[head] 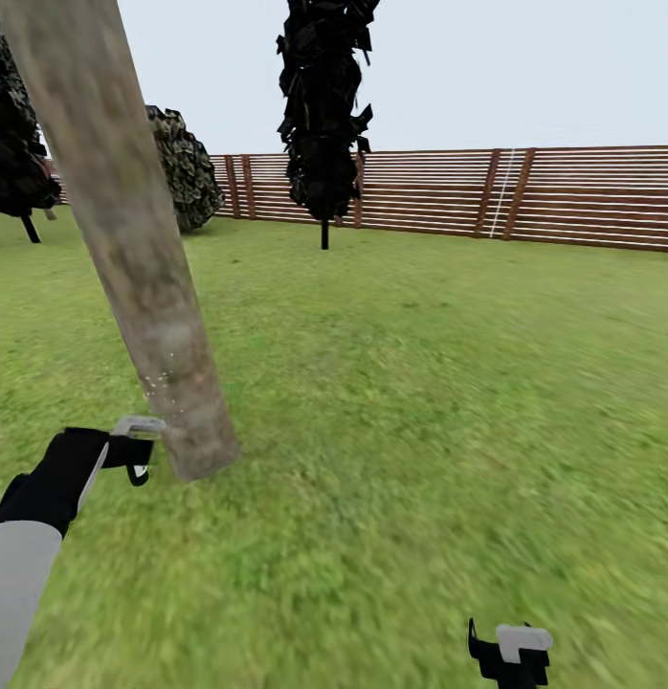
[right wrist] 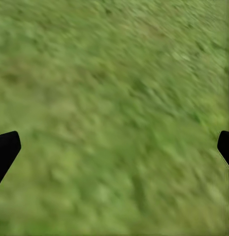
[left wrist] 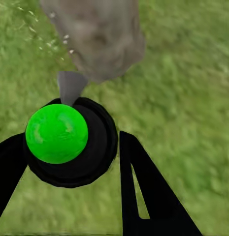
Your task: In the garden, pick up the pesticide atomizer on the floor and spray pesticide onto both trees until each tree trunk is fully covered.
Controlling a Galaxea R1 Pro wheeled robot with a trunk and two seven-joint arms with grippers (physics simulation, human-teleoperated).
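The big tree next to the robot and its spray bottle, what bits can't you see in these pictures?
- Tree trunk: its top and leaves are cut off by the head view's upper edge.
- Pesticide atomizer: the left wrist view shows its green cap and grey nozzle from above; the body underneath is hidden by them and the left gripper.
- White specks: too small to tell how much trunk they cover.
- Right gripper: both fingers cut by the frame edges.

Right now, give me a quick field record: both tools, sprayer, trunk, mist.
left tool: shut on sprayer
sprayer: green-topped, nozzle aimed at the trunk base
trunk: grey-brown, leaning, close in front of left tool
mist: few white specks low on the trunk
right tool: open, holds nothing, over lawn
backdrop: slat fence
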